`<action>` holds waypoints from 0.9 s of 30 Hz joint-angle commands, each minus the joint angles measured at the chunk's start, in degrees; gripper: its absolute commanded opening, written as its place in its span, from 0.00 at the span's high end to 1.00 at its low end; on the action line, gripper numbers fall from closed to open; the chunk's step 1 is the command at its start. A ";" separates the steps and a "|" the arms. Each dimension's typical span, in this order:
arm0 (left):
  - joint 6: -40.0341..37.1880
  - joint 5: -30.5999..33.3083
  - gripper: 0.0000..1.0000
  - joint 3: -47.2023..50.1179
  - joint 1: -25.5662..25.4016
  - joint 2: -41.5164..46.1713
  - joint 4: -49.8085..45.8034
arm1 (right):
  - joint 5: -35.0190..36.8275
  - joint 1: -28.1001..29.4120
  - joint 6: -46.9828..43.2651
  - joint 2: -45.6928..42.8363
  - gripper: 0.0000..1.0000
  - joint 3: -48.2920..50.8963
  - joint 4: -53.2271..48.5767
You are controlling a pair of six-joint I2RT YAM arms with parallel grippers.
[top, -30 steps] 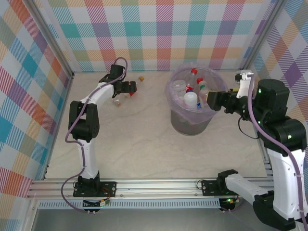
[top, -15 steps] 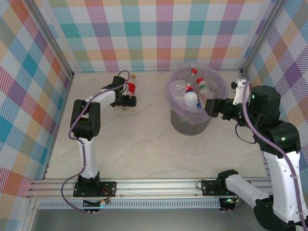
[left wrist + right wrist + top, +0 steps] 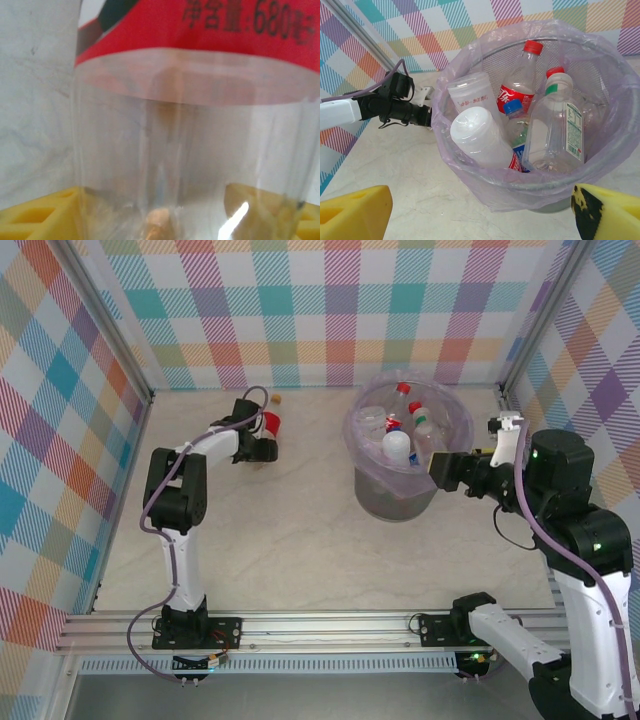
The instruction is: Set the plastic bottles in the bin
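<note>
- The left gripper [image 3: 262, 447] is sitting on the left side of the table [image 3: 300, 540], right at a clear bottle [image 3: 195, 150] with a red label; this arm is by far the nearer one to it
- In the left wrist view the bottle's clear body is lying between the two yellow fingers [image 3: 30, 217], one showing at each lower corner, with the label band crossing the top of the picture
- So the bottle's long axis is running away from the wrist and across the line between the jaws, which I am judging a fair way to take it round the body
- Whether the jaws are already pressing on the plastic or only standing to either side of it, I cannot tell
- From above, the red end is showing just beyond the gripper on the far-wall side; whether the bottle is lying flat or tilting is unclear
- The bin [image 3: 385, 502] is standing well to the right of that bottle, with a stretch of table between them, so the coming carry is pointing rightward and then up over the lavender-lined rim
- The right gripper [image 3: 443, 469] is hovering just beside the bin's right rim, its jaws standing wide apart with nothing between them
- Several other bottles [image 3: 520, 85] are resting inside the bin, leaning against one another, leaving room near the top for one more
</note>
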State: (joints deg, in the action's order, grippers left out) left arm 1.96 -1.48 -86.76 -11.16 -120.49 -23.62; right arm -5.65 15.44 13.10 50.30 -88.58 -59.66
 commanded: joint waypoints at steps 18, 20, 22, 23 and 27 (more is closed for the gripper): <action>18.43 5.70 0.59 38.41 -10.54 61.62 14.08 | -16.07 0.91 6.38 4.47 0.09 3.19 12.47; 20.26 5.63 0.60 40.59 -13.65 66.70 14.80 | -17.72 2.93 8.49 5.10 0.09 4.86 17.47; 23.52 5.66 0.61 43.18 -16.80 70.58 17.47 | -16.34 6.58 9.84 6.34 0.08 6.07 21.58; 24.90 5.46 0.61 45.04 -18.79 72.23 20.87 | -15.37 9.42 10.44 7.26 0.08 6.74 24.06; 23.67 8.95 0.63 47.89 -27.66 74.10 28.91 | -14.54 17.49 11.87 13.68 0.07 6.24 31.60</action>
State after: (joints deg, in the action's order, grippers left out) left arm 24.23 4.69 -40.10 -34.52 -46.72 -3.27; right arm -18.76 29.39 22.39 60.97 -81.76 -38.13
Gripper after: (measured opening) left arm 0.665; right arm 0.927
